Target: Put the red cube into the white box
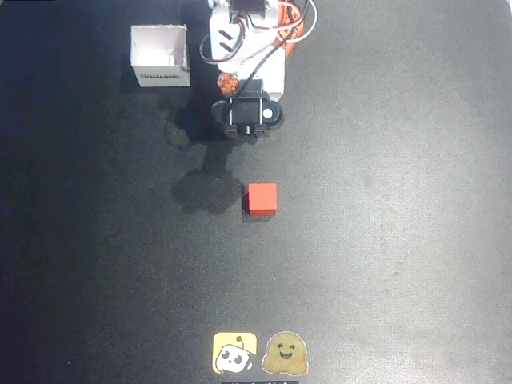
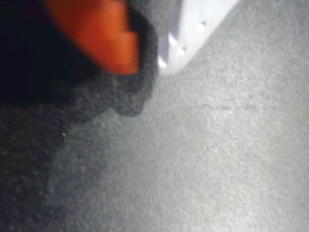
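Near the middle of the dark desk (image 1: 384, 240) in the overhead view sits the red cube (image 1: 261, 199), on its own and touching nothing. Up in the top left is the white box (image 1: 160, 54), open side up, well apart from the cube. Between them hangs the gripper (image 1: 248, 120), and its jaws are all but shut, though the wrist view is just a blurry orange and white smear.

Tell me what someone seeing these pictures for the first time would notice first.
The red cube stands out most, alone on the dark table near the middle of the overhead view. The white box sits open at the upper left, with the white and orange arm beside it at the top centre. Two cartoon stickers lie at the bottom edge.
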